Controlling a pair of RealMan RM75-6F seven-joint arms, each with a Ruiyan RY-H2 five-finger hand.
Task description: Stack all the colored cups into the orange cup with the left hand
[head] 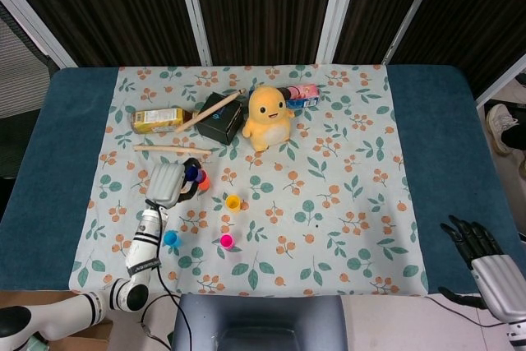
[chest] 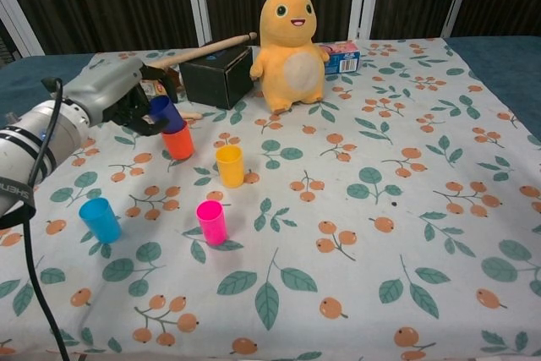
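My left hand (chest: 118,95) (head: 167,180) holds a dark blue cup (chest: 166,113) (head: 191,173), tilted, just above the rim of the orange cup (chest: 179,143) (head: 202,180). Whether the blue cup touches the orange one I cannot tell. On the cloth stand a yellow cup (chest: 229,165) (head: 233,202), a pink cup (chest: 211,221) (head: 227,241) and a light blue cup (chest: 100,219) (head: 171,238). My right hand (head: 489,265) lies at the lower right table edge, fingers spread, holding nothing.
Behind the cups stand an orange plush toy (chest: 291,48), a black box (chest: 217,75), a wooden stick (chest: 201,49) leaning on it, a yellow pack (head: 158,119) and a second stick (head: 173,149). A small pink-blue box (chest: 343,57) lies behind the toy.
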